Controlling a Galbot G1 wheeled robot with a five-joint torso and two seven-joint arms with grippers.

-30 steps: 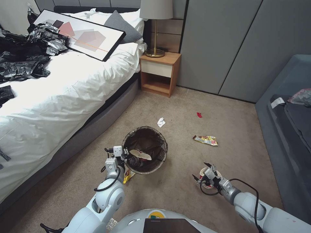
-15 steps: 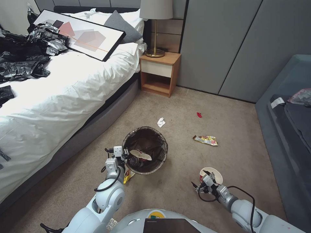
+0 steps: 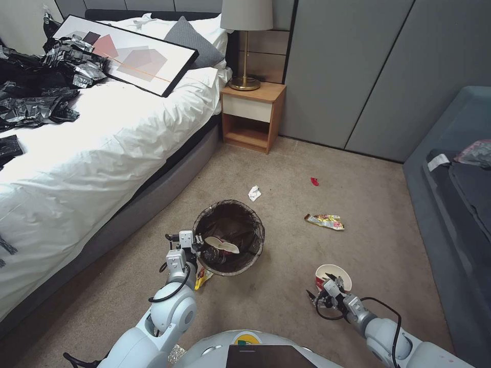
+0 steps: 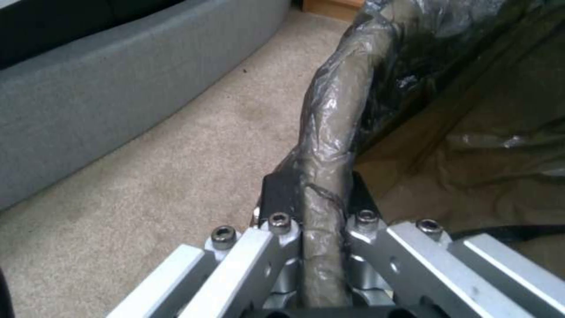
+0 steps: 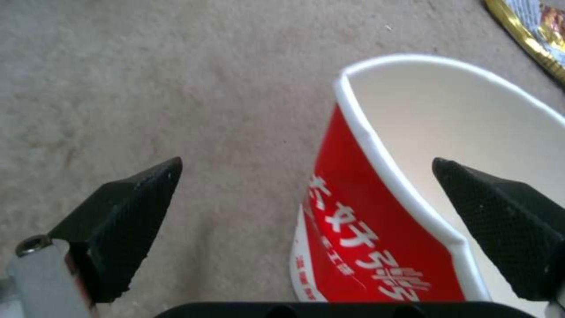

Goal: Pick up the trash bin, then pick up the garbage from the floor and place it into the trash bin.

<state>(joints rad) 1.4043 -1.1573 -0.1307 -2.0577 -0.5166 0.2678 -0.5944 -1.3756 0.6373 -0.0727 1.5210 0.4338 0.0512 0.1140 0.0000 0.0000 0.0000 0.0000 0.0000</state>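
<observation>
1. Left hand: clamped on the bag-wrapped rim of the trash bin, at the 9 o'clock point of the opening. Left wrist view: rim pinched between both pads. Bin just beside the bed base, at centre floor, with cup litter already inside.
2. Yellow wrapper: on the carpet at the bin's 7 o'clock, partly under the left arm.
3. White scrap: on the carpet at the bin's 12 o'clock, near but apart.
4. Red scrap and multicoloured wrapper: at the bin's 2 to 3 o'clock, well apart.
5. Red-and-white paper cup: upright on the carpet, at the bin's 4 o'clock. Step in hand, judged: grasp of this cup.
6. Right hand: open, low, at the cup's 7 o'clock. Right wrist view: one fingertip outside over carpet, the other above the mouth, near wall between them.
7. For a sound grasp: advance until the wall sits deep between the pads, then close gently; thin paper likely to crush or tip. Keep the left grip level.
</observation>
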